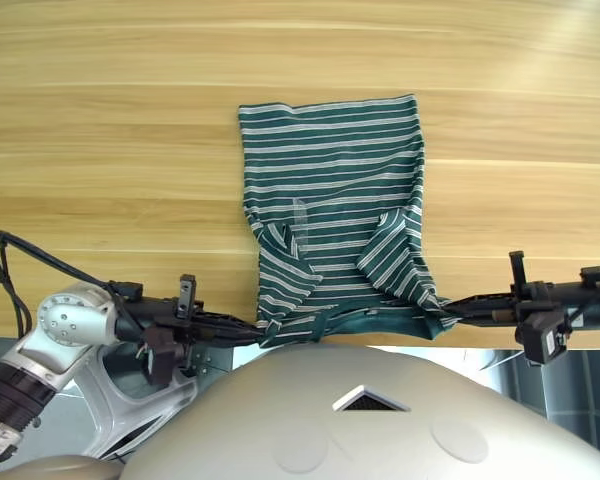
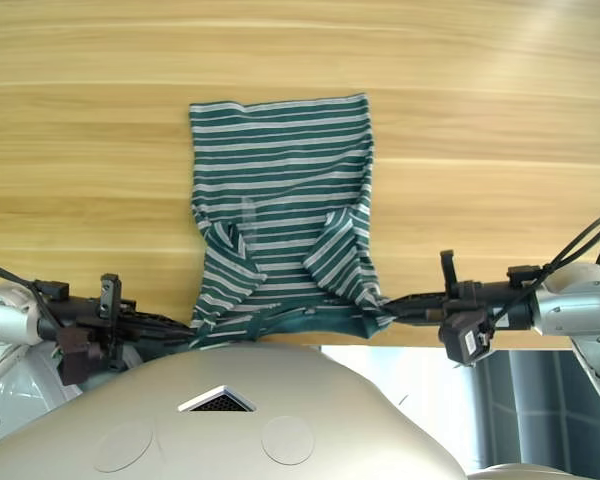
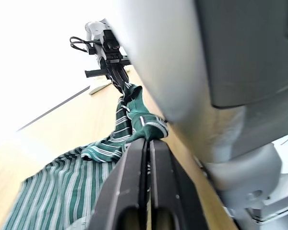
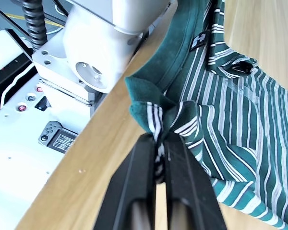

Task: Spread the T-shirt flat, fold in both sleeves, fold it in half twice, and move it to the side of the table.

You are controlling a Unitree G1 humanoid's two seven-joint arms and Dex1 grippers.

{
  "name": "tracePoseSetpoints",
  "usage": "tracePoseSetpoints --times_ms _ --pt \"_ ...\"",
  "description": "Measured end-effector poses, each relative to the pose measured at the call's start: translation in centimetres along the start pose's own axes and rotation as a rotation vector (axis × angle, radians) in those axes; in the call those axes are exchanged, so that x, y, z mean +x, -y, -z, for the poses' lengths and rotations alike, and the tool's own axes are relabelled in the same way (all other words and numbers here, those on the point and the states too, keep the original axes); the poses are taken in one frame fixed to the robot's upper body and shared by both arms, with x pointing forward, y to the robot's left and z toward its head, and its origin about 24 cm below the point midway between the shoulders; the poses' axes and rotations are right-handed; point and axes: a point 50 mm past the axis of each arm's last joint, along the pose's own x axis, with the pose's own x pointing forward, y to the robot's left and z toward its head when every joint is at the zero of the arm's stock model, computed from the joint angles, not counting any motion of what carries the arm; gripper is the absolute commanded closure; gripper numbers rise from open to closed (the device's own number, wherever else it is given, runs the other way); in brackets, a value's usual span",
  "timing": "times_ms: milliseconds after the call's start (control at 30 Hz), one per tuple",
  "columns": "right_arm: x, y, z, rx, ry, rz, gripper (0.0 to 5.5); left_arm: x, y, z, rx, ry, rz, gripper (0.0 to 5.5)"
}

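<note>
1. Left eye view: a dark green T-shirt with thin white stripes (image 1: 330, 180) lies partly on the table, its collar end held up by the grippers. Its hem is at the far end and its collar (image 1: 365, 318) is at the near edge. Both sleeves (image 1: 280, 245) are folded inward across the front.
2. A black two-fingered left gripper (image 1: 264, 326) is clamped on the shirt's near left corner, fingers pressed together on the cloth.
3. A matching right gripper (image 1: 447, 312) pinches the near right corner, and a bunch of striped fabric is squeezed between its closed fingers.
4. A light wooden plank-grain table (image 1: 100, 150) extends around the shirt on all sides but the near one.
</note>
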Motion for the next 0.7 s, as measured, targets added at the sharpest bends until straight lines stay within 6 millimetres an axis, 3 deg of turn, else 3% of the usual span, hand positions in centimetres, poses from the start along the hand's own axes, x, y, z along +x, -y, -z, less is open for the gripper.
tracePoseSetpoints --times_ms 133,233,500,633,700 --pt "-0.4 3.3 0.5 -0.048 -0.032 0.179 5.47 -1.2 -4.6 0.4 0.118 -0.035 -0.235 5.50" --pt "-0.5 4.9 0.7 -0.064 -0.034 0.282 5.47 -1.8 -6.8 1.5 0.163 -0.087 -0.373 5.50" --pt "-0.6 12.1 3.0 -0.094 -0.155 0.625 5.47 -2.3 -12.3 3.3 0.257 -0.152 -0.612 5.50" --pt "-0.3 15.7 4.0 -0.104 -0.206 0.764 5.47 -2.4 -14.2 4.8 0.260 -0.184 -0.702 5.50" --pt "0.0 16.6 4.6 -0.106 -0.242 0.792 5.47 -2.4 -15.0 5.3 0.269 -0.194 -0.730 5.50"
